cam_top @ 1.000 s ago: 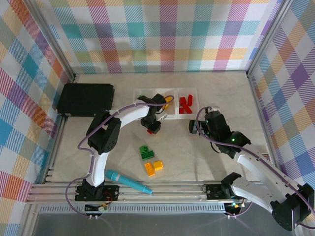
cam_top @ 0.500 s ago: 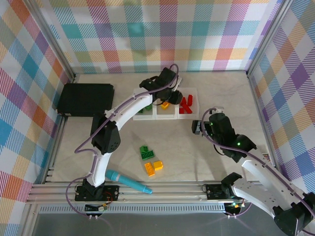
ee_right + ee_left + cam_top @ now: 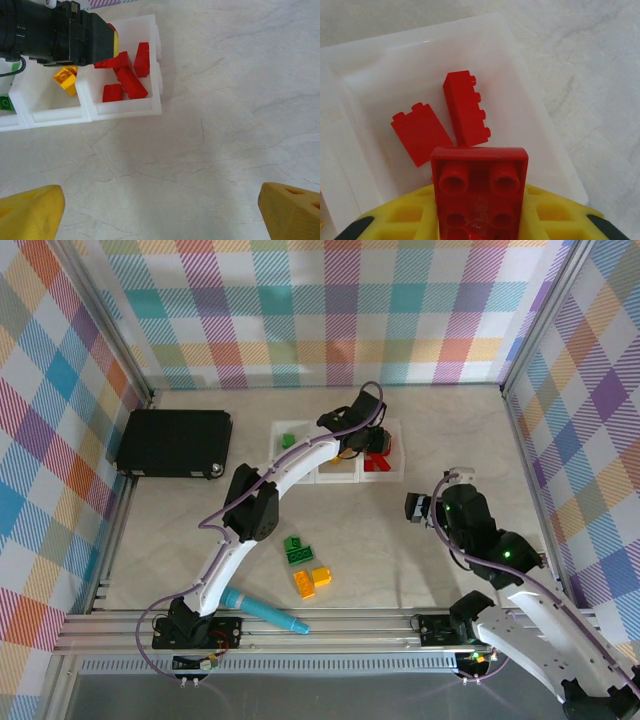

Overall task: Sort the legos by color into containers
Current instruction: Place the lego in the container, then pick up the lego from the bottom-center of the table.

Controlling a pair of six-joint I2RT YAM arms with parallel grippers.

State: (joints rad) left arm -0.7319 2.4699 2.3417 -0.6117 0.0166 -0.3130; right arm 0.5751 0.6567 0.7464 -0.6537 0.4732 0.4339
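One red brick pinched in left jaws, now shifted over rightmost tray, right jaws spread

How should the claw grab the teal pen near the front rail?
Probably grip the pen mid-barrel, from straight above, closing across its narrow width. It lies flat on the table; its tip tapers and might slip.

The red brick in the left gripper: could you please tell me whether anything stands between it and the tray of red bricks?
Nothing visible does. The left gripper holds the red brick over the right-hand tray, whose top is open; the loose red bricks lying in it leave bare floor beside them.
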